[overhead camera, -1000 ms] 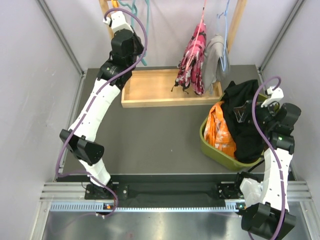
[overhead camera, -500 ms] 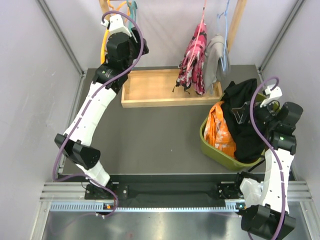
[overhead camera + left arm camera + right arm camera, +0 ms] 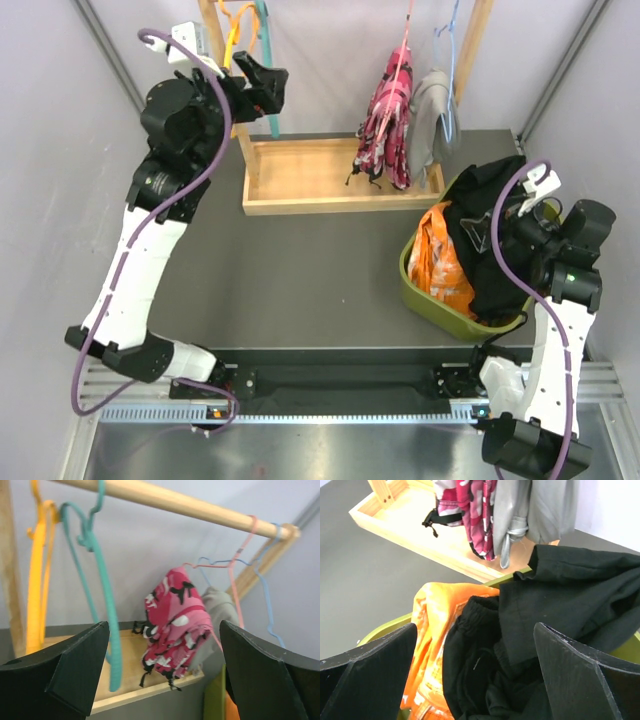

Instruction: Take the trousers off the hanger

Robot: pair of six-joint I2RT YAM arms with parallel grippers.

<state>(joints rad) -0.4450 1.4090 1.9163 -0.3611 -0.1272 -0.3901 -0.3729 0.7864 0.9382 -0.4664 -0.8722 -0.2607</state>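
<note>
Found left claw (image 3: 266, 86) and right claw (image 3: 475, 627) open, empty; saw floral trousers (image 3: 175, 615) hung against grey trousers (image 3: 220, 611); judged likely faults as pinching both together, or dragging pink hanger (image 3: 235, 582) off rail (image 3: 175, 502)

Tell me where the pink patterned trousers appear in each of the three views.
Top external: the pink patterned trousers hang at upper middle.
Left wrist: near the centre of the picture.
Right wrist: at the top edge, left of centre.
Shared landmark: the grey trousers hang just right of them in every view.
</note>
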